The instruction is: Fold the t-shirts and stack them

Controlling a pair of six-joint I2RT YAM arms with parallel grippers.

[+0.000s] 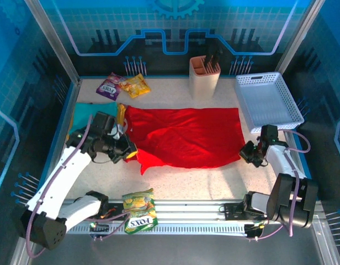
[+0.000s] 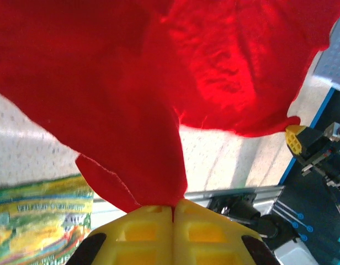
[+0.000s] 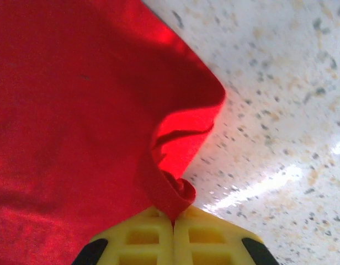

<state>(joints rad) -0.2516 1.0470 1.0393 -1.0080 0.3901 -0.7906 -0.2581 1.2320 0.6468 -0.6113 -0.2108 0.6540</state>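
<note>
red t-shirt (image 1: pixel 186 135) spread flat on table (image 1: pixel 214 179), centre, long axis left-right, collar end probably left | left end effector (image 1: pixel 129 150) clenched on its near-left edge | right end effector (image 1: pixel 244 153) clenched on its near-right corner | teal t-shirt (image 1: pixel 86 113) folded, just left of red

The red t-shirt (image 1: pixel 186 135) is plain bright red; the teal shirt (image 1: pixel 86 113) and orange-yellow shirt (image 1: pixel 121 115) are plain too. The bench (image 1: pixel 214 179) is white, dark-speckled. Left fingers (image 2: pixel 139 234) and right fingers (image 3: pixel 211 237) are yellow.
</note>
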